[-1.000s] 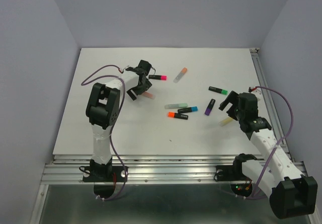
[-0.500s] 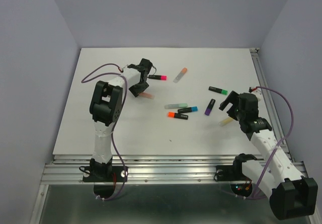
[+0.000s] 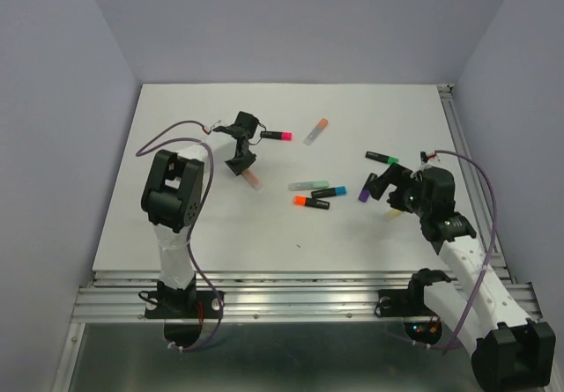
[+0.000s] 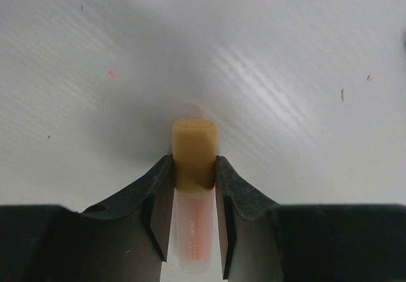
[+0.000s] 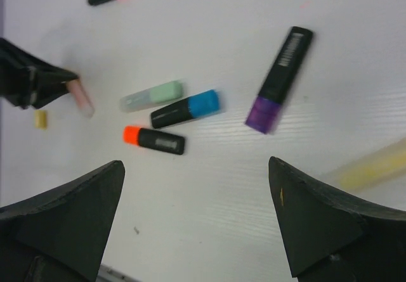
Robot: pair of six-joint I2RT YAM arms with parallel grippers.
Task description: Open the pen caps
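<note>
My left gripper point(image 4: 194, 168) is shut on a pale translucent pen point(image 4: 191, 237) at its peach cap point(image 4: 194, 144), both jaws pressed to its sides. From above, that gripper point(image 3: 243, 165) is at the table's back left, the pen point(image 3: 254, 180) sticking out of it. My right gripper point(image 5: 195, 163) stands wide open with nothing between its fingers. It hovers point(image 3: 385, 183) by the purple-capped pen point(image 3: 364, 194). Capped pens lie mid-table: orange point(image 5: 154, 140), blue point(image 5: 187, 108), pale green point(image 5: 152, 96), purple point(image 5: 279, 79).
A pink-capped pen point(image 3: 280, 135) and an orange-capped pale pen point(image 3: 316, 130) lie at the back. A green-capped pen point(image 3: 382, 157) and a yellow pen point(image 5: 374, 166) lie on the right. A metal rail point(image 3: 467, 159) edges the table's right side.
The left gripper has closed on the peach-capped pen and shifted a little. The right gripper has moved left, towards the purple-capped pen, still open.
</note>
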